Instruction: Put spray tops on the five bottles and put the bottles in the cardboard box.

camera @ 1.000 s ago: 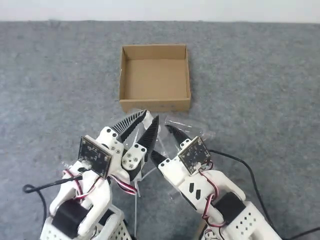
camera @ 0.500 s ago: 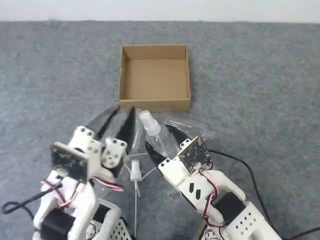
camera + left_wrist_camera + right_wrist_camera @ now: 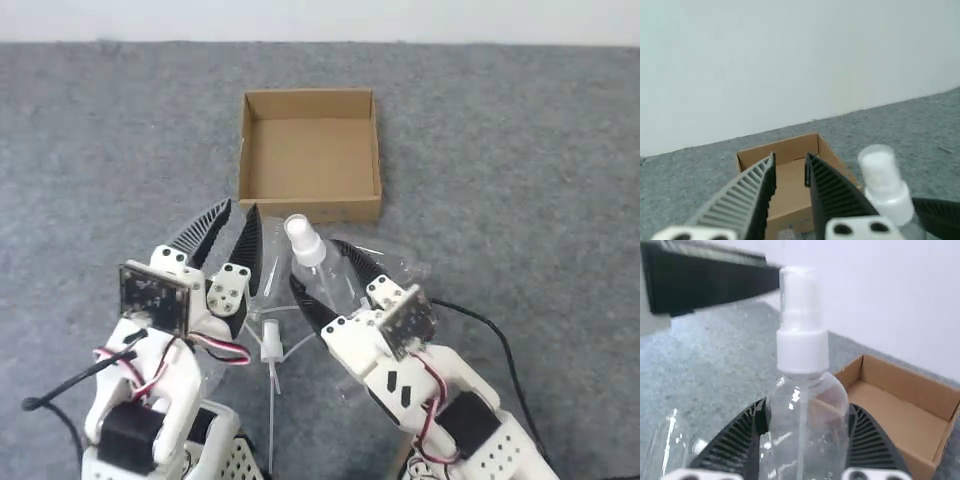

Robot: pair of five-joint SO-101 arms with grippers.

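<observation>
One cardboard box [image 3: 310,211] sits on grey carpet [image 3: 530,150]. Just before it, the right gripper [image 3: 315,266] clamps one upright clear bottle [image 3: 805,412] wearing a white spray top [image 3: 300,236]. The left gripper [image 3: 236,212] hovers alongside, fingers slightly apart. One loose spray top [image 3: 270,338] lies between the arms, and one uncapped bottle [image 3: 396,258] lies beside the right gripper

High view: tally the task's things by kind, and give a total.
Box: 1
Bottles: 3, held bottle in the right gripper, lying bottles on either side of it
Spray tops: 2, fitted top on the held bottle, loose top
Total: 6; the arms may hide more.
</observation>
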